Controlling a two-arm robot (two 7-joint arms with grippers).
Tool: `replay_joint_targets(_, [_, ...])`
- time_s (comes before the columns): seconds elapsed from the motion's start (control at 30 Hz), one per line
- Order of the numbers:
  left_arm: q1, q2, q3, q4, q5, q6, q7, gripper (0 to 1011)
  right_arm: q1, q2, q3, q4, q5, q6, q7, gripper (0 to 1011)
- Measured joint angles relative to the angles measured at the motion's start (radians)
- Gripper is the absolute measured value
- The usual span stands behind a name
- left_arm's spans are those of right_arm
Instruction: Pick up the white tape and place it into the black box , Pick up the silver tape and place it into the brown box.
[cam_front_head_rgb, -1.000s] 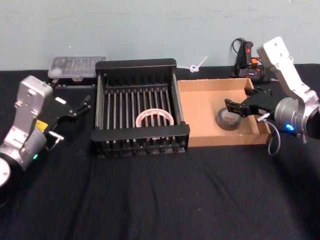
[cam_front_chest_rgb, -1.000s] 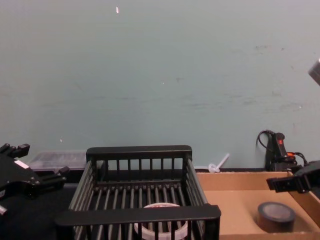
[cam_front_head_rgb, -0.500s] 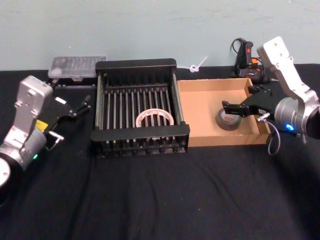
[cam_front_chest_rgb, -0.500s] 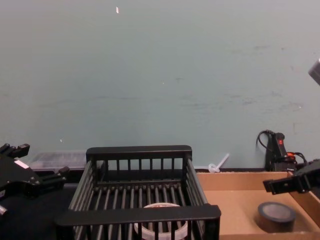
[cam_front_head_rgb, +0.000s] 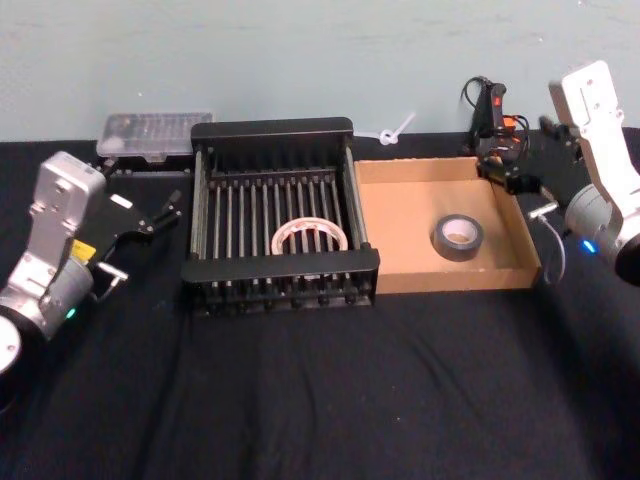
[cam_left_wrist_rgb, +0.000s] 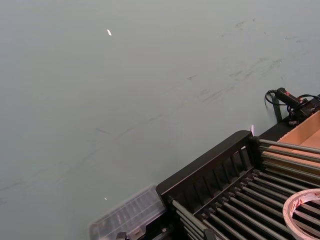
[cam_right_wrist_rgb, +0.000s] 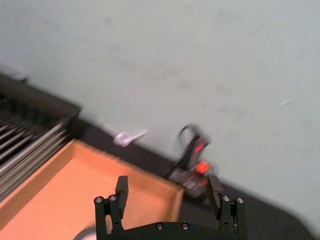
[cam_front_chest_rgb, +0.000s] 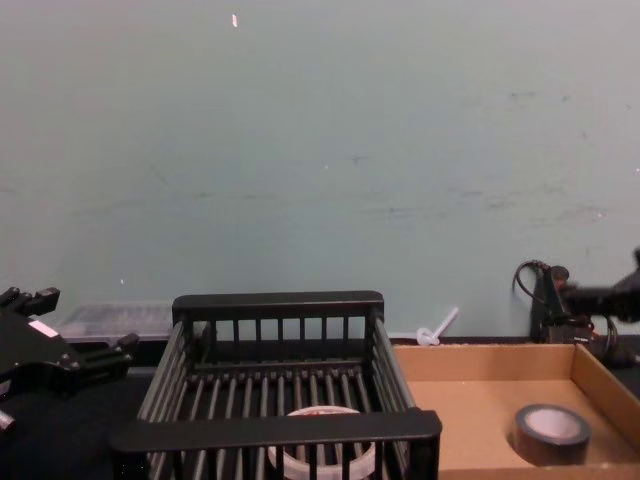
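Head view: the white tape is seen lying flat inside the black box, the silver tape flat in the brown box, clear of its walls. The right gripper, fingers spread and empty, is held over the far right corner. The left gripper, fingers open, is parked left above the tabletop.

Chest view: both rolls are shown with core holes facing up.

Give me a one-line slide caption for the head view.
White tape in black box, silver tape in brown box; both grippers empty.

clear plastic case, black cabled device, white clip
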Motion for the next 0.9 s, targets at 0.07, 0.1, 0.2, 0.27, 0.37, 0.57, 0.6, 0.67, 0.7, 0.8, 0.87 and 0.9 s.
replay_joint_targets(0.07, [0.000,0.000,0.000,0.000,0.000,0.000,0.000,1001,-0.014,-0.005,0.000,-0.001,-0.037,-0.058,-0.040,1003])
replay_joint_targets(0.1, [0.000,0.000,0.000,0.000,0.000,0.000,0.000,1001,-0.024,-0.008,-0.002,0.000,-0.071,-0.106,-0.074,1002])
replay_joint_targets(0.2, [0.000,0.000,0.000,0.000,0.000,0.000,0.000,1001,-0.041,-0.014,-0.006,0.016,-0.122,-0.172,-0.117,1002])
replay_joint_targets(0.27, [0.000,0.000,0.000,0.000,0.000,0.000,0.000,1001,-0.046,-0.017,-0.007,0.024,-0.137,-0.191,-0.127,1003])
replay_joint_targets(0.37, [0.000,0.000,0.000,0.000,0.000,0.000,0.000,1001,-0.059,-0.024,-0.008,0.051,-0.166,-0.219,-0.143,1002])
replay_joint_targets(0.57, [0.000,0.000,0.000,0.000,0.000,0.000,0.000,1001,-0.072,-0.035,0.001,0.083,-0.178,-0.226,-0.142,1003])
replay_joint_targets(0.6, [0.000,0.000,0.000,0.000,0.000,0.000,0.000,1001,-0.074,-0.038,0.006,0.090,-0.180,-0.224,-0.140,1003])
replay_joint_targets(0.67, [0.000,0.000,0.000,0.000,0.000,0.000,0.000,1001,-0.076,-0.040,0.012,0.094,-0.180,-0.222,-0.137,1002])
replay_joint_targets(0.7, [0.000,0.000,0.000,0.000,0.000,0.000,0.000,1001,-0.077,-0.042,0.018,0.095,-0.180,-0.217,-0.131,1003])
replay_joint_targets(0.8, [0.000,0.000,0.000,0.000,0.000,0.000,0.000,1001,-0.078,-0.042,0.019,0.095,-0.180,-0.216,-0.131,1002])
replay_joint_targets(0.87, [0.000,0.000,0.000,0.000,0.000,0.000,0.000,1001,-0.078,-0.042,0.018,0.095,-0.180,-0.216,-0.131,1002])
replay_joint_targets(0.9, [0.000,0.000,0.000,0.000,0.000,0.000,0.000,1001,-0.078,-0.042,0.017,0.095,-0.180,-0.217,-0.131,1002])
